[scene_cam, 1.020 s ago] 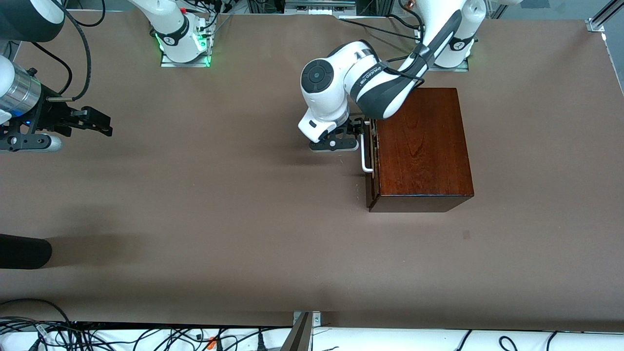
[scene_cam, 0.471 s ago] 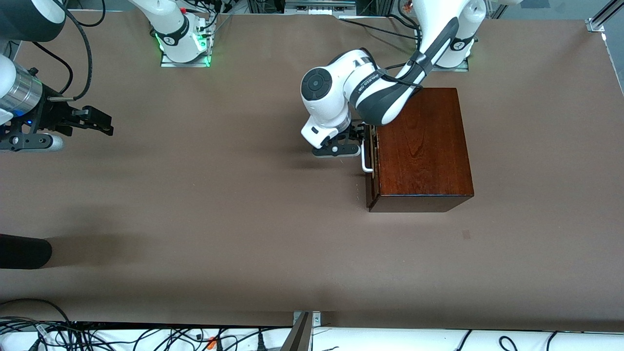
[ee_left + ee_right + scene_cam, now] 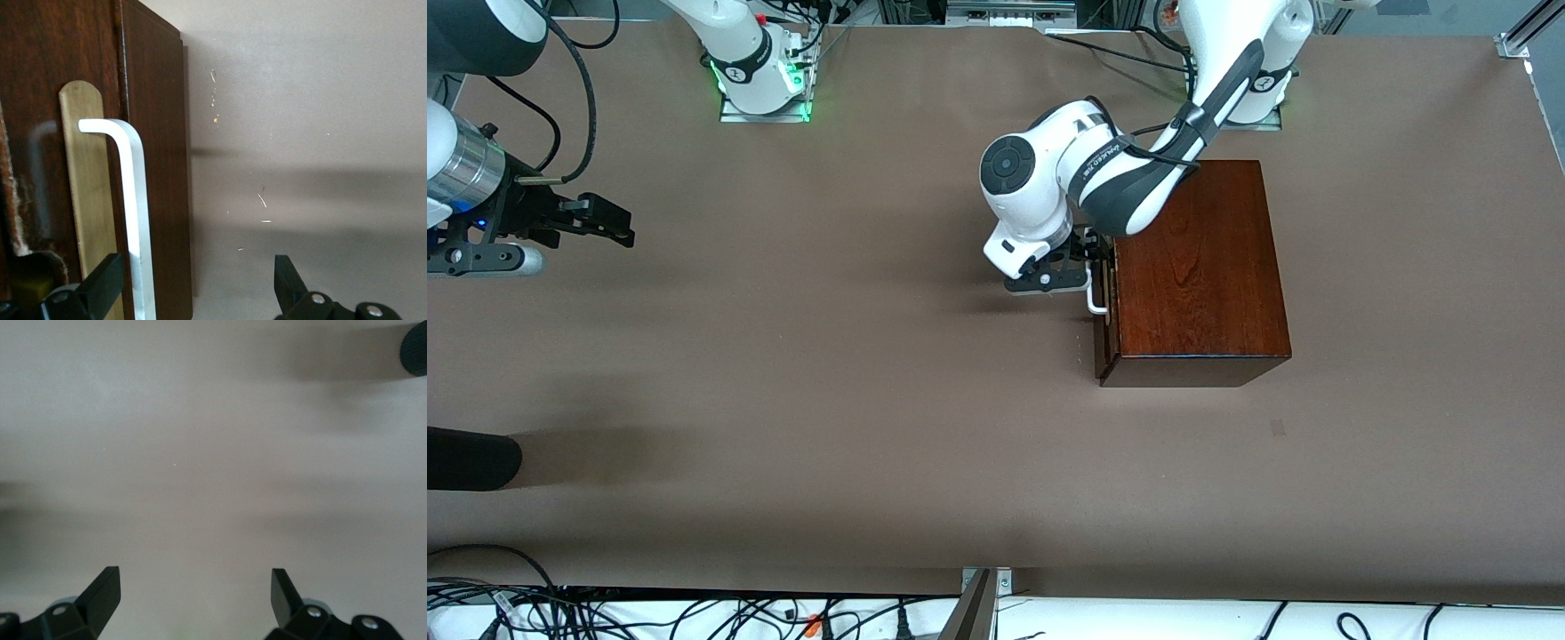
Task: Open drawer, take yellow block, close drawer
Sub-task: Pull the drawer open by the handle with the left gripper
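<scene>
The dark reddish-brown wooden box (image 3: 1200, 267) stands at the left arm's end of the table. Its drawer (image 3: 1104, 342) faces the right arm's end and looks shut. The white bar handle (image 3: 1094, 298) runs along the drawer front. My left gripper (image 3: 1094, 258) is at the handle, open. In the left wrist view the left gripper (image 3: 197, 287) straddles the handle (image 3: 137, 213): one finger (image 3: 100, 287) lies between bar and drawer front (image 3: 157, 167), the other over the table. My right gripper (image 3: 614, 227) waits open above the table at the right arm's end (image 3: 195, 593). The yellow block is hidden.
A black rounded object (image 3: 471, 458) juts in over the table edge at the right arm's end, nearer the front camera; it also shows in the right wrist view (image 3: 415, 350). Cables (image 3: 694, 613) lie along the table's near edge.
My left gripper has moved closer to the drawer front and a little along the handle toward the front camera. The right arm has not moved.
</scene>
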`<act>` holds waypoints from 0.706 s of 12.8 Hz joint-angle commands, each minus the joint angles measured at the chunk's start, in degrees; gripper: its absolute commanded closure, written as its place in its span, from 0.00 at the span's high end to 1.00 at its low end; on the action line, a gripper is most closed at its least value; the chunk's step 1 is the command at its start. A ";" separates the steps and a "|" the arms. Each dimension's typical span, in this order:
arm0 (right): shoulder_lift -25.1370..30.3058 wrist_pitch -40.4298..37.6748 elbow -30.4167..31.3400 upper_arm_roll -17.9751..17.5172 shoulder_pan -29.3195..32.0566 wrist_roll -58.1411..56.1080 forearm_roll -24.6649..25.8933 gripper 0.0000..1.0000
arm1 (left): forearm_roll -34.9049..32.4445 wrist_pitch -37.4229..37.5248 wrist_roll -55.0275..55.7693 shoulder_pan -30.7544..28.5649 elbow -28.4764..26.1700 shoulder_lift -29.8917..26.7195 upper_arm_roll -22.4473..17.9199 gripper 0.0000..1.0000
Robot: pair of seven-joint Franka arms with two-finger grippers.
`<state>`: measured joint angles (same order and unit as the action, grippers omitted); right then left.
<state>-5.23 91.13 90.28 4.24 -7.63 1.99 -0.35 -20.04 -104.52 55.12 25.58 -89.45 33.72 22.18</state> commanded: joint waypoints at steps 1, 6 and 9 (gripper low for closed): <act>0.13 -0.86 -0.72 -0.20 -0.02 -0.06 0.26 1.00 | -1.75 0.10 2.88 0.52 -0.11 0.99 0.06 1.00; 0.13 -0.86 -0.72 -0.20 -0.02 -0.23 0.26 1.00 | -1.67 1.68 2.98 0.61 -0.20 0.65 0.23 1.00; 0.13 -0.86 -0.72 -0.11 -0.02 -0.32 0.26 1.00 | -1.67 2.04 2.98 0.61 -0.29 0.91 0.23 1.00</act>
<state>-5.23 91.13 90.28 4.24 -7.63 1.99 -0.35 -20.10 -103.42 57.05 25.89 -89.69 34.72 22.23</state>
